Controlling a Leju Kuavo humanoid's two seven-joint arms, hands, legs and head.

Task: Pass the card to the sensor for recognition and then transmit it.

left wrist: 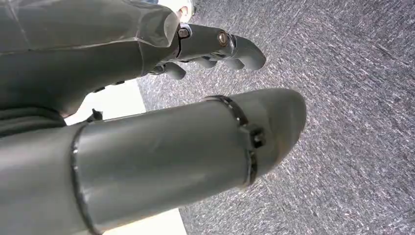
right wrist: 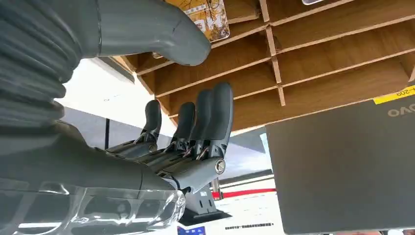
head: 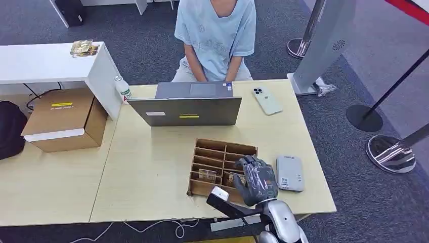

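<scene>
A wooden divided box [head: 218, 152] sits at the near middle of the table. One patterned card [head: 207, 175] lies in a front slot, and a second card [head: 237, 178] sits right beside my right hand [head: 256, 180], which hovers over the box's right side. In the right wrist view that hand [right wrist: 186, 142] has its fingers straight and apart, holding nothing, with the thumb tip close to a card [right wrist: 214, 22] in the box [right wrist: 318, 58]. The grey-white sensor [head: 290, 172] lies flat just right of the box. My left hand [left wrist: 147, 54] hangs over grey carpet, empty.
An open laptop [head: 187, 109] stands behind the box, its back toward me, also seen as the laptop [right wrist: 342, 166]. A phone [head: 266, 100] lies far right. A person [head: 216, 35] sits across the table. A cardboard box [head: 66, 119] and a bottle [head: 122, 87] are at the left.
</scene>
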